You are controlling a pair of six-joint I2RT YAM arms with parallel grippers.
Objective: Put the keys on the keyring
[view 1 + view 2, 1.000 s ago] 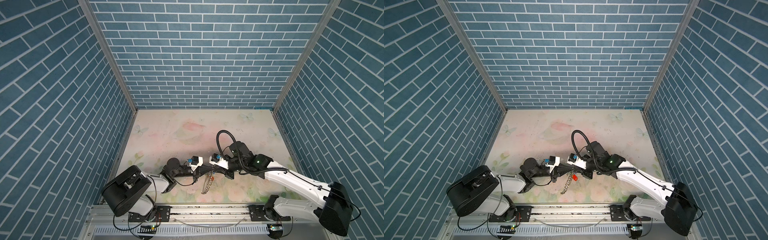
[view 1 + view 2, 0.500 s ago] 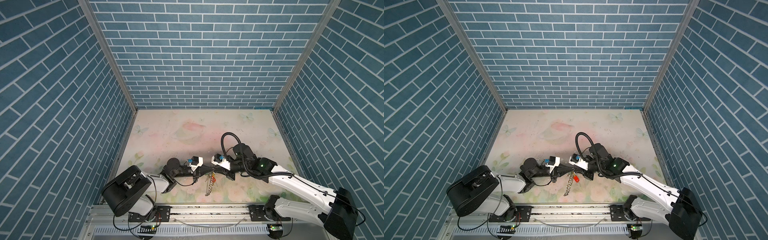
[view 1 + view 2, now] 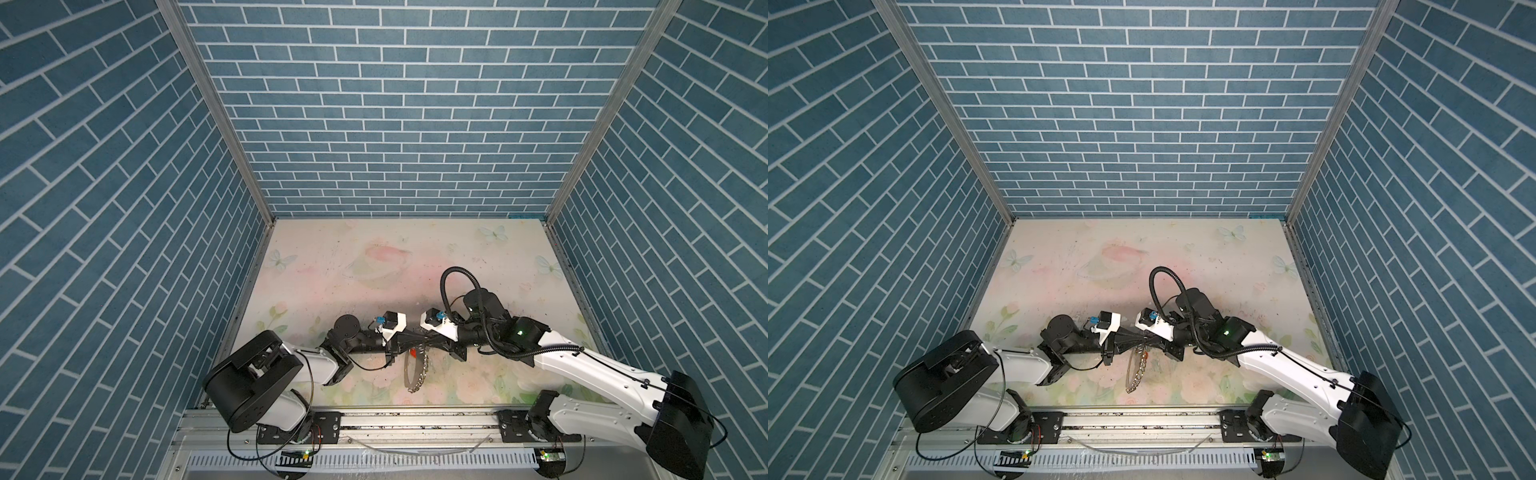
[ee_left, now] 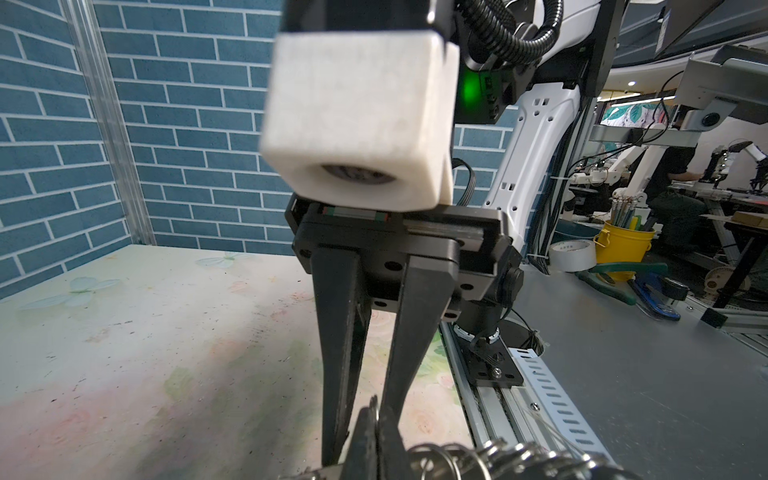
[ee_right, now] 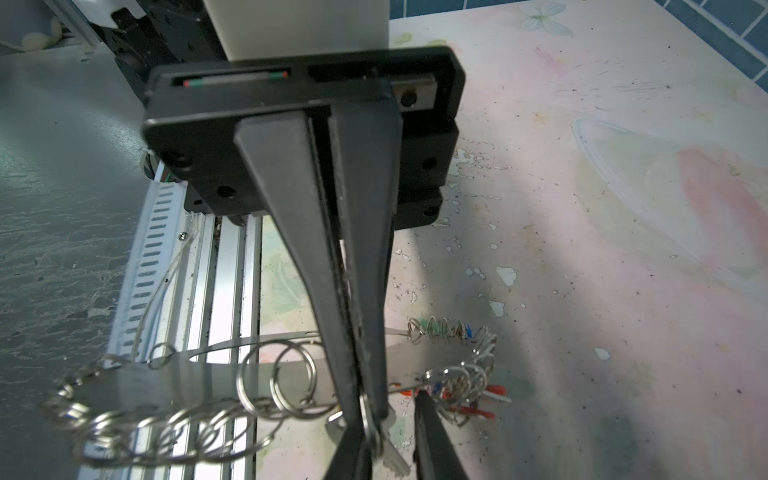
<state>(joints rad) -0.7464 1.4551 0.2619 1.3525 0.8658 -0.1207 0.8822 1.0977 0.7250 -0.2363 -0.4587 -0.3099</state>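
Down at the near middle of the table, left gripper is clamped on the keyring rim so it hangs on edge, rings dangling free. I guess that's to offer one to the right gripper, fingers parted slightly, not clearly gripping. Can't spot the yellow key; near rail sits close, plenty of bare table far and right.

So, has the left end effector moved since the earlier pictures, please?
No, the left end effector, gripping the keyring, keeps its distance from the front rail.
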